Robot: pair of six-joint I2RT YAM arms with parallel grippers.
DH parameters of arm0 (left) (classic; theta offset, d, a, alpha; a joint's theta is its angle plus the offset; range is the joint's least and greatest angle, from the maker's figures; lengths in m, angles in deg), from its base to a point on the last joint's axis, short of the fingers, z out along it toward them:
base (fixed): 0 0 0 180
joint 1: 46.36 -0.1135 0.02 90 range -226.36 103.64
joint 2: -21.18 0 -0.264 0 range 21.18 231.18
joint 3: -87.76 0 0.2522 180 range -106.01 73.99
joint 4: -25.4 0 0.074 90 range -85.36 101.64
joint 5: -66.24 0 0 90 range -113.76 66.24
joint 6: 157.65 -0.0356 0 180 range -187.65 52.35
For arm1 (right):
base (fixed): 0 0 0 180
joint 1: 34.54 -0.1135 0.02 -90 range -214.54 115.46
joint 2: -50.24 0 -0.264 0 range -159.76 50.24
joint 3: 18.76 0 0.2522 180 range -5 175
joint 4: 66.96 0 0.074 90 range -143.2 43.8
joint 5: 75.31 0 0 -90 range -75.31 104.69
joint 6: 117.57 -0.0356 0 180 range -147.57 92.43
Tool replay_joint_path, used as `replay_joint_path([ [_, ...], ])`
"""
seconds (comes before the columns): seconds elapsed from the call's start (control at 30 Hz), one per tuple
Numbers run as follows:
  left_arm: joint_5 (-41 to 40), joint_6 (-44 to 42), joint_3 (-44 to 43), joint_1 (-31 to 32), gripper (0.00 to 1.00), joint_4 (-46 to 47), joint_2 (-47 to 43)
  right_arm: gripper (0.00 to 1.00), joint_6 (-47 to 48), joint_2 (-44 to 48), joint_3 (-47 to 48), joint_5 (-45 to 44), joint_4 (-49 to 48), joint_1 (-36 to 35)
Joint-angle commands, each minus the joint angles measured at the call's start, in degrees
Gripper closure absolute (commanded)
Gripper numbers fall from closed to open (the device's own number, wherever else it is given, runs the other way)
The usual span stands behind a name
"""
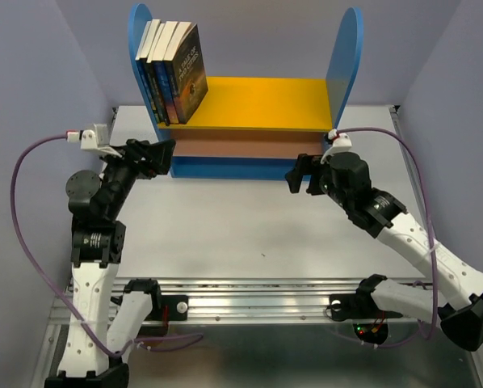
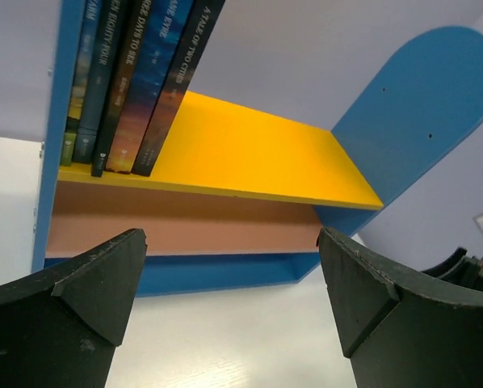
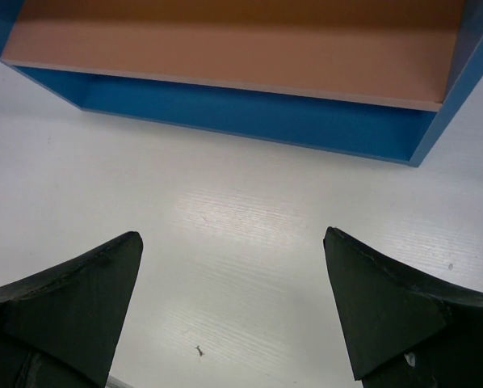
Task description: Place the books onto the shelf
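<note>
Paperback books [image 1: 177, 73], 5 upright on shelf [image 1: 266, 101], spines frontward, left pincer [image 1: 167, 156] and right pincer [image 1: 300, 184] gaping, empty

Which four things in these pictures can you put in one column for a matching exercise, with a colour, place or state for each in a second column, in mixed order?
Column one:
1. books
2. upper board
3. lower board
4. left gripper

Column two:
a. brown
b. open, holding nothing
c. standing in a row against the left side panel
d. yellow

Right pairs: 1-c, 2-d, 3-a, 4-b.
</note>
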Motion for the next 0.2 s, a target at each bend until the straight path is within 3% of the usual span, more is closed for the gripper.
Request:
replay_joint_path([
  [0.0,-7.3,2.3,0.4,-0.2,0.01,-3.1,-2.6,0.00,-1.7,3.3,-2.5,-3.3,-1.1,0.0],
  [0.17,-11.3,1.6,-1.1,-0.2,0.01,-7.7,-0.7,0.00,-3.3,5.5,-4.8,-3.8,-2.5,0.0],
])
